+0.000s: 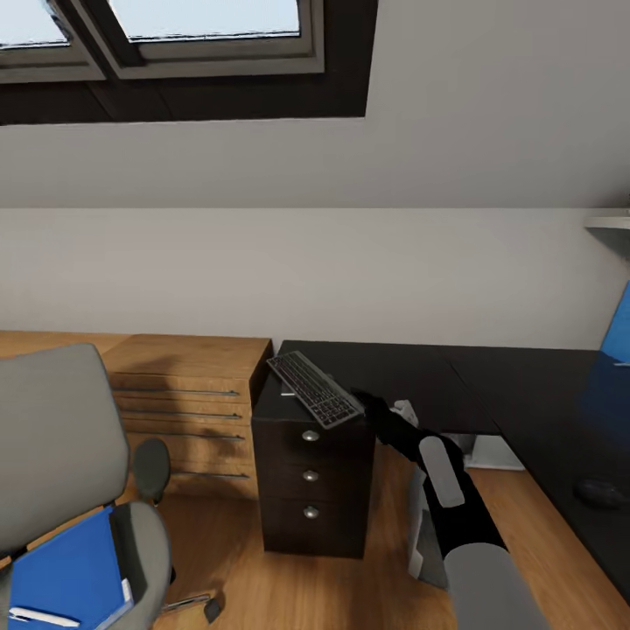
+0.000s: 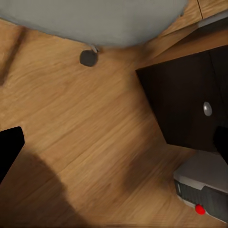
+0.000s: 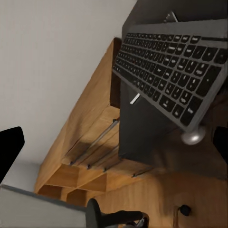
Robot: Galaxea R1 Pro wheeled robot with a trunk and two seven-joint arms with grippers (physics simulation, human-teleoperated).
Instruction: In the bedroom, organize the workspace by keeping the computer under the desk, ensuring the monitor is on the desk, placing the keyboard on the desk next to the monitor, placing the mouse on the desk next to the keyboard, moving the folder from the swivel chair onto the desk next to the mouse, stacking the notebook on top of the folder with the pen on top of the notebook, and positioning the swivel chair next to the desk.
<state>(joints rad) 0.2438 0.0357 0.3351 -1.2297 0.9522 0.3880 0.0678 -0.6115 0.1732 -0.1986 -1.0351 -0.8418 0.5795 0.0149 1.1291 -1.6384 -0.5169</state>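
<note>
Keyboard (image 1: 314, 388) lies skewed on the left end of the black desk (image 1: 490, 376), over the dark drawer unit (image 1: 311, 472), one corner hanging past the desk's front edge; right wrist view has it close up (image 3: 173, 71), tilted across the drawer unit's top edge with a round drawer knob (image 3: 192, 137) just below. Right arm (image 1: 446, 499) reaches toward keyboard, gripper tip near its overhanging corner, contact unclear; in the right wrist view both black fingers (image 3: 9, 145) sit wide apart at the frame edges, so right gripper is spread, nothing between. Left gripper's fingers (image 2: 8, 149) likewise wide apart over wood floor (image 2: 95, 137), empty. Computer (image 2: 204, 187) stands on floor beside drawer unit, red dot visible; also seen under desk (image 1: 424, 534). Mouse (image 1: 599, 493) on desk at right. Swivel chair (image 1: 61, 472) well left of desk, blue folder (image 1: 70, 577) on its seat, pen (image 1: 42, 618) on top of folder. Light wood dresser (image 1: 188, 394) beside drawer unit.
</note>
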